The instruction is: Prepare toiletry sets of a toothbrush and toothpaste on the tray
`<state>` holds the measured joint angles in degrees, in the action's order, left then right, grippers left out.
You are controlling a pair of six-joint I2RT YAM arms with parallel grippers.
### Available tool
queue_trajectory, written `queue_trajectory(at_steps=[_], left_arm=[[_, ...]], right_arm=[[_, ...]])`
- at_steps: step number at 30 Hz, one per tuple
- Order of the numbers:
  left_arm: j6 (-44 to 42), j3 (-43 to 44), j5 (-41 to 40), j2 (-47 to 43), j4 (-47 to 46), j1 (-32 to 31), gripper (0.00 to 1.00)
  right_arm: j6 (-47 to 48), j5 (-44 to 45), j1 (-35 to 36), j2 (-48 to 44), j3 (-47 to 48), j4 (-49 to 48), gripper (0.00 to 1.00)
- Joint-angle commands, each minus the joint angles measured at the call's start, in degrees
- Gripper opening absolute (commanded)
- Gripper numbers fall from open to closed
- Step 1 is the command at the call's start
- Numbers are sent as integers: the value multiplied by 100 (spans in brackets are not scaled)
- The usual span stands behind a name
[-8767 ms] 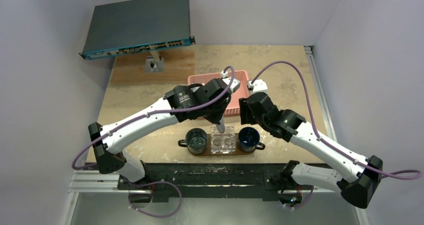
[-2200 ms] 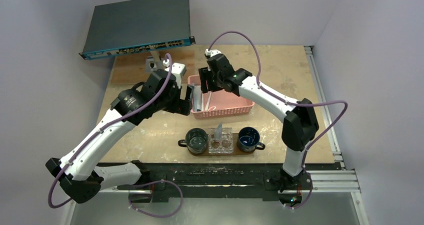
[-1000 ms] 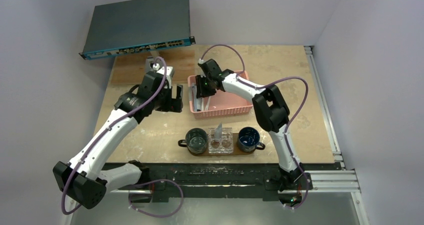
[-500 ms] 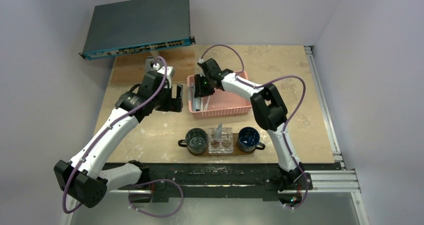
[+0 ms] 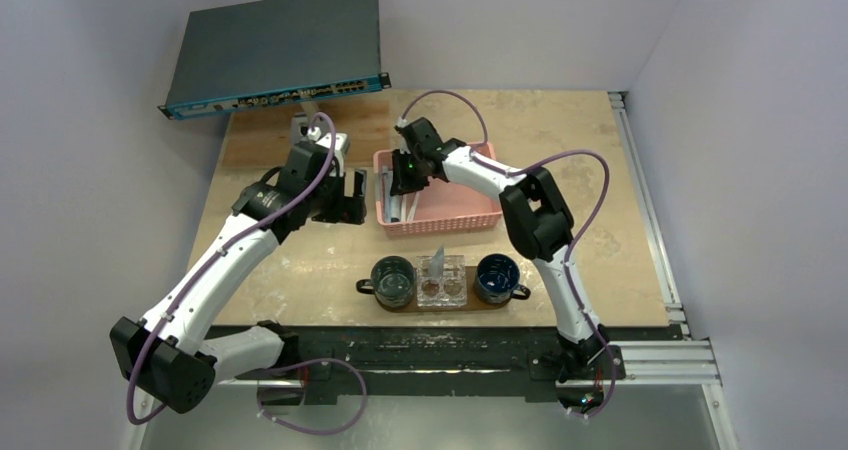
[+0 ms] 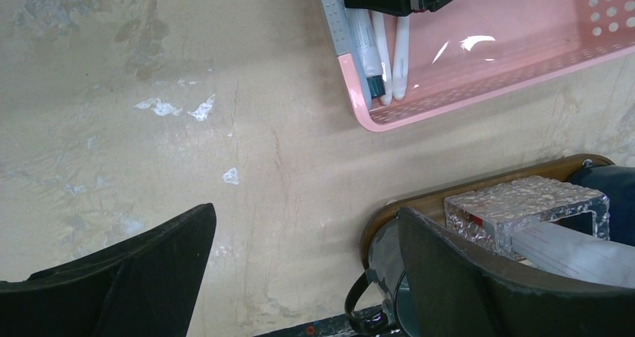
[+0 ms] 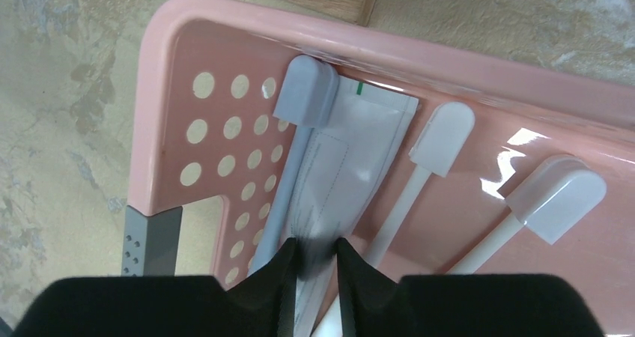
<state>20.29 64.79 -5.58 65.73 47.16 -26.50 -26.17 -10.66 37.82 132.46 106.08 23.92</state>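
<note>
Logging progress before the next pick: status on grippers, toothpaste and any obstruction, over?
Left gripper open, beside the basket. Right gripper jaws pinched on the toothpaste tube inside it. Toothbrushes lie close beside the tube.

Pale lavender-white walls (image 5: 560, 20) close in the upper part of the top view, evenly lit with soft shadows. The desk (image 5: 560, 130) has a mottled beige, stone-like top with scuffed white flecks. A brown wooden panel (image 5: 260, 140) lies at its upper left. A dark grey network switch (image 5: 275, 45) is raised above that corner. An aluminium rail (image 5: 640, 190) runs down the right edge.
</note>
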Motion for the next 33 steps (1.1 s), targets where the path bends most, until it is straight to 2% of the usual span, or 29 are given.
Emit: queue_trajectory(at_steps=[1, 3, 4, 20, 33], left_arm=[[-105, 25, 71, -17, -187, 57, 91], [-102, 20, 74, -15, -183, 58, 91], [-104, 23, 75, -17, -181, 57, 91], [-87, 7, 166, 2, -218, 66, 91], [-69, 7, 532, 58, -300, 66, 91]], right_arm=[[104, 86, 18, 192, -240, 57, 15], [95, 150, 16, 123, -322, 46, 2], [86, 185, 8, 60, -378, 15, 0], [214, 1170, -75, -1189, -1088, -191, 0], [74, 1769, -74, -2280, -1703, -766, 0]])
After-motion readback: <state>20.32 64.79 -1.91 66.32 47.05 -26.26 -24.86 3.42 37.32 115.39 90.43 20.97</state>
